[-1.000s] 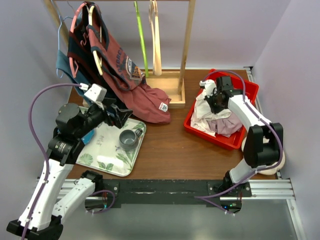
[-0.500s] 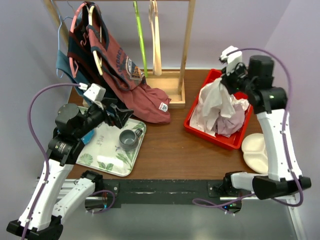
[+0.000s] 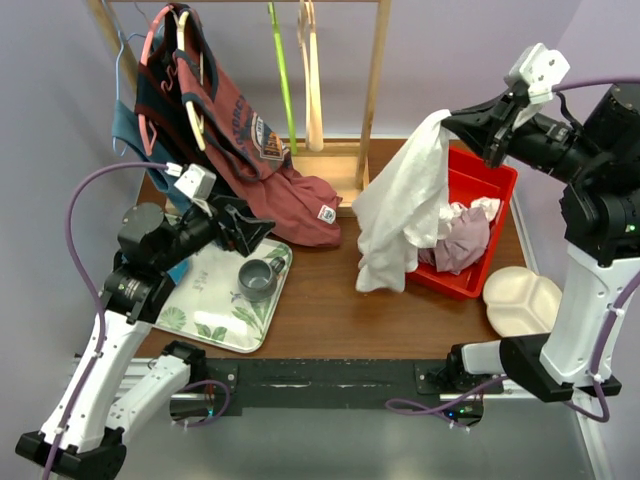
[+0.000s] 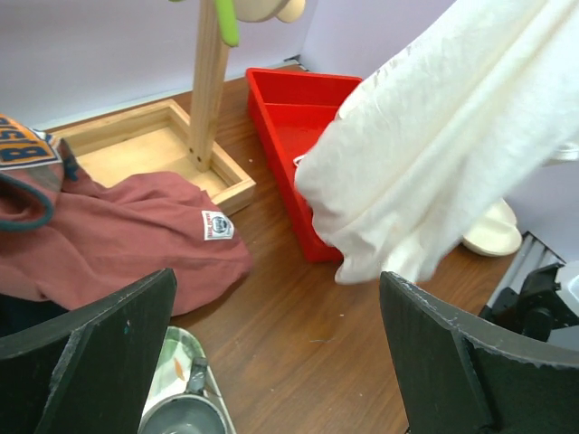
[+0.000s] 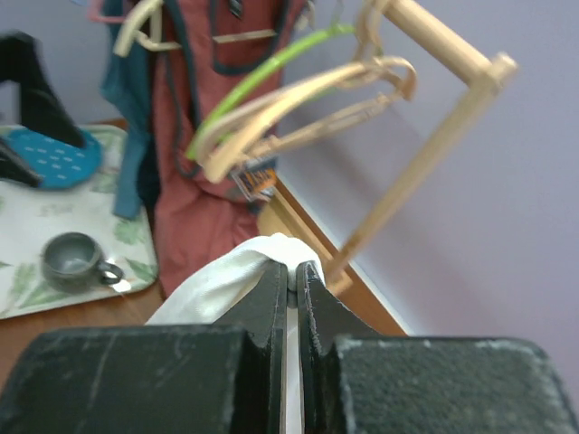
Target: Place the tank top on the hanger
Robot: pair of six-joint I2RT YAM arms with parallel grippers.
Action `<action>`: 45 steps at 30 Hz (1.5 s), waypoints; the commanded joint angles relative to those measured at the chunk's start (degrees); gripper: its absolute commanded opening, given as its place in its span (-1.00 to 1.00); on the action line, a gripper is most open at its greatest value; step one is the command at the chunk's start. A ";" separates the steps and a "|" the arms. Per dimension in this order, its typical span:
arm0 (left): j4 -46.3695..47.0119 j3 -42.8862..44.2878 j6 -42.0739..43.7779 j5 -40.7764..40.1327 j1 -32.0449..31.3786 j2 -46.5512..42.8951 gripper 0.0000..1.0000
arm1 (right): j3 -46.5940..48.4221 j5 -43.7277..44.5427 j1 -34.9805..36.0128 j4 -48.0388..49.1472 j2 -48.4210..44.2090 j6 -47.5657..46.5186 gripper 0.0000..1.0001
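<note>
The white tank top [image 3: 402, 210] hangs in the air from my right gripper [image 3: 450, 118], which is shut on its top edge, high above the red bin [image 3: 478, 175]. Its hem dangles just above the table. It also shows in the left wrist view [image 4: 434, 154] and bunched at the right gripper [image 5: 291, 268] in the right wrist view [image 5: 231, 280]. The lime-green hanger [image 3: 281, 72] hangs on the wooden rack at the back; it also shows in the right wrist view [image 5: 262, 86]. My left gripper [image 3: 245, 228] is open and empty over the floral tray [image 3: 200, 300].
A faded-red shirt [image 3: 265, 170] drapes from the rack [image 3: 375, 90] onto the table. A mauve-pink cloth [image 3: 462, 240] lies in the bin. A grey cup [image 3: 258, 277] stands on the tray. A cream divided plate [image 3: 520, 300] lies at the right. Pale hangers [image 3: 312, 80] hang beside the green one.
My right gripper has risen and swung toward the back, lifting the tank top out of the red bin so it hangs free. The left arm has barely moved.
</note>
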 commanded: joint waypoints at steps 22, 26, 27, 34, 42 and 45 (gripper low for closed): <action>8.87 -2.26 -4.61 4.61 -0.35 2.13 1.00 | -33.04 -5.97 21.87 4.42 -3.80 -6.80 -1.00; 7.90 -2.18 -3.73 4.53 -0.35 2.30 1.00 | -41.38 -1.45 29.18 -2.25 -4.41 -18.35 -1.00; 7.90 -2.26 -3.64 4.70 -0.35 2.21 1.00 | -44.97 -1.45 30.59 -3.40 -4.50 -20.90 -1.00; 7.64 -3.58 -3.03 7.33 -0.35 3.62 1.00 | -67.04 1.09 40.35 -4.65 -6.17 -34.10 -0.24; 8.51 -9.03 -4.43 10.78 -4.82 7.48 0.99 | -69.17 13.23 31.15 1.32 -11.34 -28.94 0.66; 7.99 -9.04 -2.50 3.77 -13.59 10.63 0.95 | -71.10 14.28 23.32 4.66 -12.67 -26.21 0.67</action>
